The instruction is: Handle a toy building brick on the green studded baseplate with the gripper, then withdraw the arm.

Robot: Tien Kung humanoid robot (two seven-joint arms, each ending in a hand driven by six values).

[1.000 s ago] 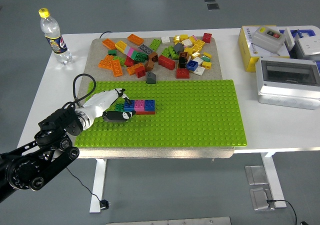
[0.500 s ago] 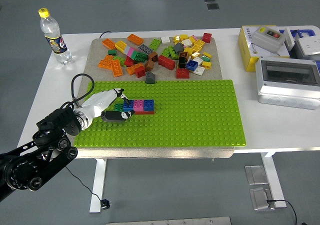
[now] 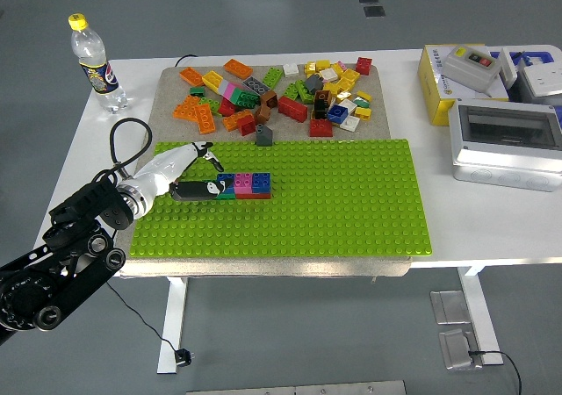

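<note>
- left arm (image 3: 61, 263) enters from the 8 o'clock corner. since the earlier frames it has drawn back toward 9 o'clock; its black shoulder links now sit lower and further left.
- left hand (image 3: 180, 174) lies over the left part of the green studded baseplate (image 3: 351, 202). earlier its dark fingertips overlapped the left end of the brick row; now one still overlaps that end.
- hand state: pale upper fingers extended and slightly parted, a dark finger (image 3: 195, 190) laid flat along the baseplate. it grips nothing that can be made out. whether the dark tip still touches the row cannot be told.
- cable loop (image 3: 123, 140) behind the wrist stands higher and rounder than before.
- task's thing: the brick row (image 3: 246, 185), with blue, magenta and blue tops over a red and green lower layer, sits on the baseplate's left half, toward 9 o'clock of its centre. its position is unchanged across the frames.
- a green brick visible under the fingers earlier is now mostly hidden; only a sliver shows at the row's left end.
- water bottle (image 3: 94, 63) stands at 10 o'clock on the white table (image 3: 492, 219), unchanged.
- loose brick pile (image 3: 281, 96) lies on the grey mat at 12 o'clock of the baseplate, unchanged; single bricks overlap and are hard to separate.
- grey enclosure box (image 3: 505, 140) and yellow box (image 3: 457, 79) at 2 o'clock; only the grey one reaches the right edge.
</note>
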